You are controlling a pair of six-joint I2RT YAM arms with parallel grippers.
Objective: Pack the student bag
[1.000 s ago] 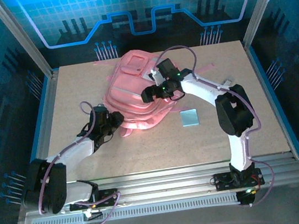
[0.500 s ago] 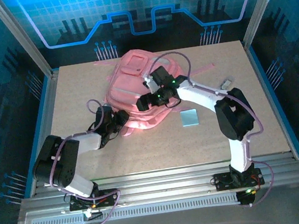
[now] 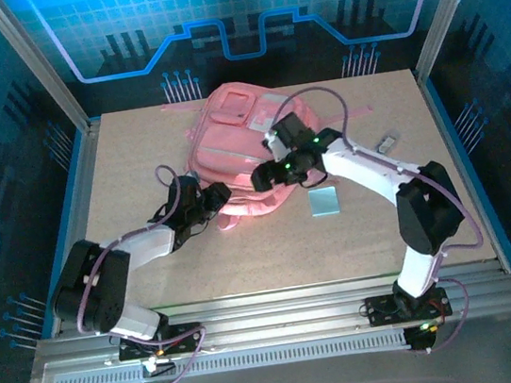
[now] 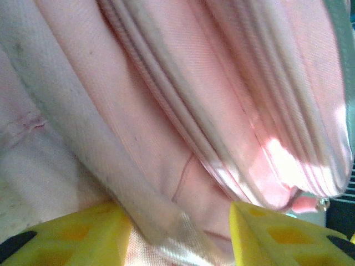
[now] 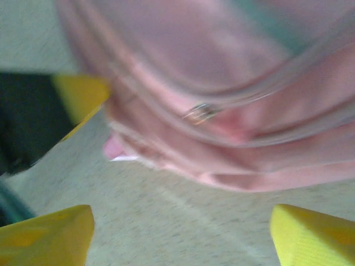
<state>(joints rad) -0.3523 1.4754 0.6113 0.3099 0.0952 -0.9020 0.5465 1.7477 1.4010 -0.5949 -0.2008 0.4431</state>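
Observation:
The student bag (image 3: 236, 151) is a soft pink backpack lying flat in the middle of the table. My left gripper (image 3: 217, 200) is pushed against its near left edge. In the left wrist view the yellow fingers (image 4: 72, 235) of this gripper (image 4: 177, 238) stand apart, with pink fabric and a pale grey band (image 4: 83, 144) lying between them. My right gripper (image 3: 268, 175) hangs at the bag's near right edge. In the right wrist view this gripper (image 5: 183, 233) is open over bare table, with the bag's edge (image 5: 222, 149) and a metal zip pull (image 5: 199, 112) just ahead.
A pale blue square (image 3: 324, 201) lies flat to the right of the bag. A small grey object (image 3: 385, 145) sits further right. Pink straps (image 3: 345, 120) trail from the bag towards the back. The left gripper's yellow finger (image 5: 83, 94) shows in the right wrist view.
My left gripper has slid right against the bag's near edge and its jaws have widened. My right gripper has moved from over the bag towards its near edge. The bag has flattened and shifted.

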